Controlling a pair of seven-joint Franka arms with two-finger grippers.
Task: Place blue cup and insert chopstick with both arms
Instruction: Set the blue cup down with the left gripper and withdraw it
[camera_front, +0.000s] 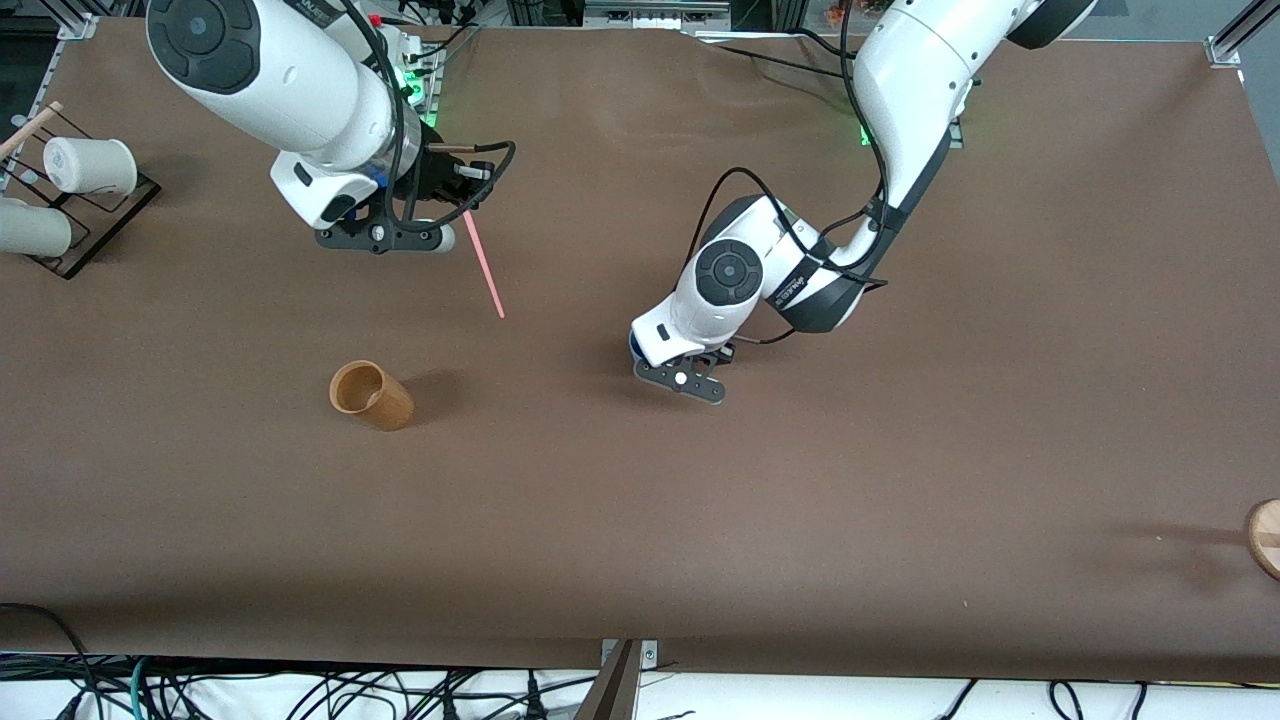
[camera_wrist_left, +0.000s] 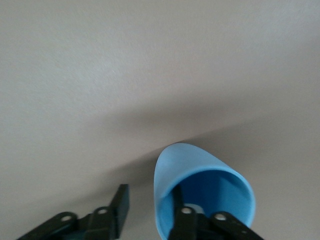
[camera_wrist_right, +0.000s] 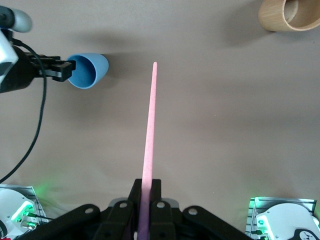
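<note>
The blue cup (camera_wrist_left: 200, 182) stands upright on the table, its mouth toward my left gripper (camera_wrist_left: 150, 200). That gripper is open and straddles the cup's rim: one finger is inside the cup and the other (camera_wrist_left: 119, 202) is outside, clear of the wall. In the front view my left gripper (camera_front: 668, 362) covers all but a blue sliver of the cup (camera_front: 634, 345). My right gripper (camera_wrist_right: 146, 182) is shut on the pink chopstick (camera_wrist_right: 150, 125) and holds it above the table (camera_front: 485, 270), its free tip slanting down. The right wrist view also shows the cup (camera_wrist_right: 90, 70).
A brown cup (camera_front: 372, 395) sits on the table nearer the front camera than the chopstick, and shows in the right wrist view (camera_wrist_right: 290, 15). A black rack with white cups (camera_front: 80, 190) stands at the right arm's end. A wooden disc (camera_front: 1265, 538) lies at the left arm's end.
</note>
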